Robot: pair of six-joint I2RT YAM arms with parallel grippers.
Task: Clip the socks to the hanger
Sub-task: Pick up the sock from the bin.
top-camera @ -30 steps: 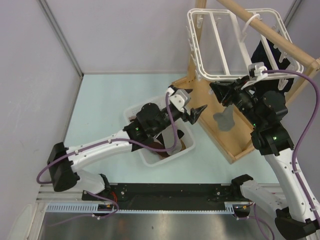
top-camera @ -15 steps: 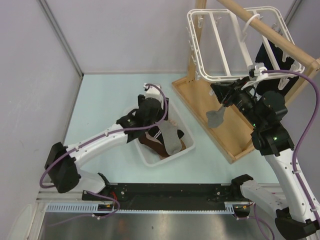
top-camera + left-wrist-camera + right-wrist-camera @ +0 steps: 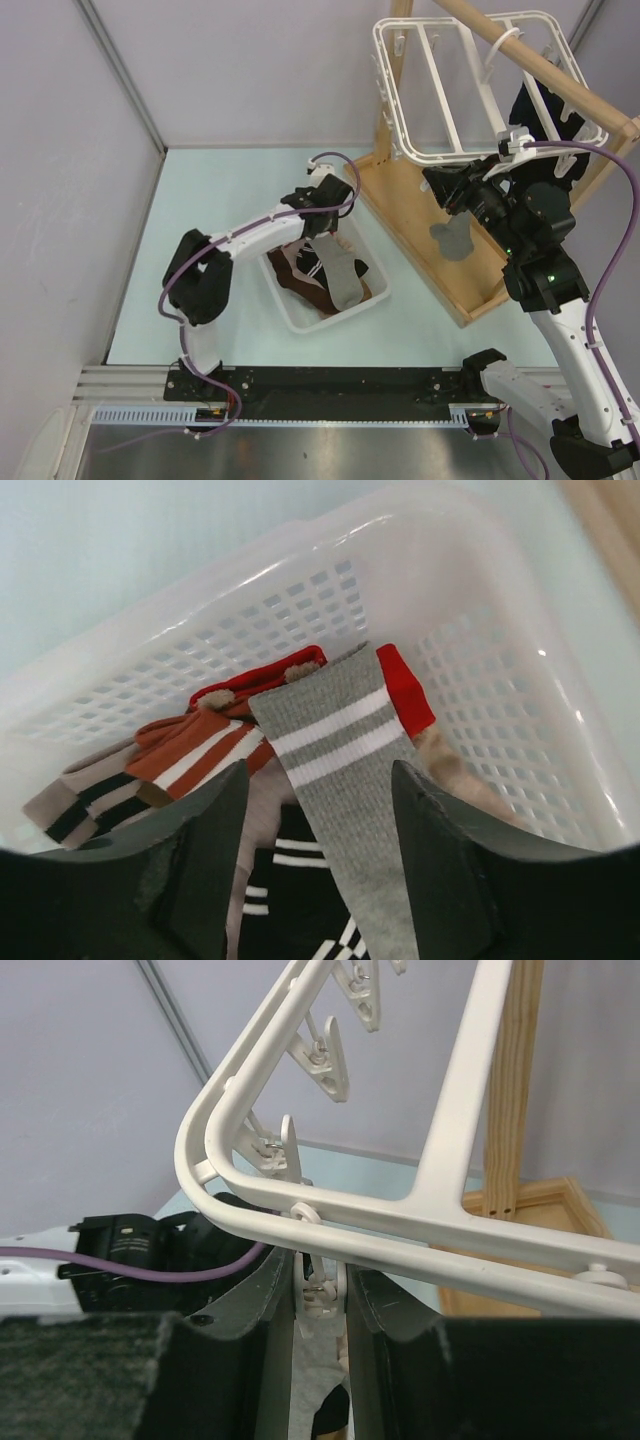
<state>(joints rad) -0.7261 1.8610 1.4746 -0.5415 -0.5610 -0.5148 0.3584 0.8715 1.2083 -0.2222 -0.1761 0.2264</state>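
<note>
Socks [image 3: 340, 730] lie heaped in the white basket [image 3: 480, 680]. We note the left claw [image 3: 318, 780] above them, jaws apart. Right claw [image 3: 320, 1272] is pinched on a small clip [image 3: 319, 1290] under the near rail of the hanger [image 3: 430, 1225]. A grey sock [image 3: 450, 240] dangles just below.

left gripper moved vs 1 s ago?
Yes. The left gripper swung left, off the edge of the wooden rack base, and now hangs over the far end of the basket, above the socks.
</note>
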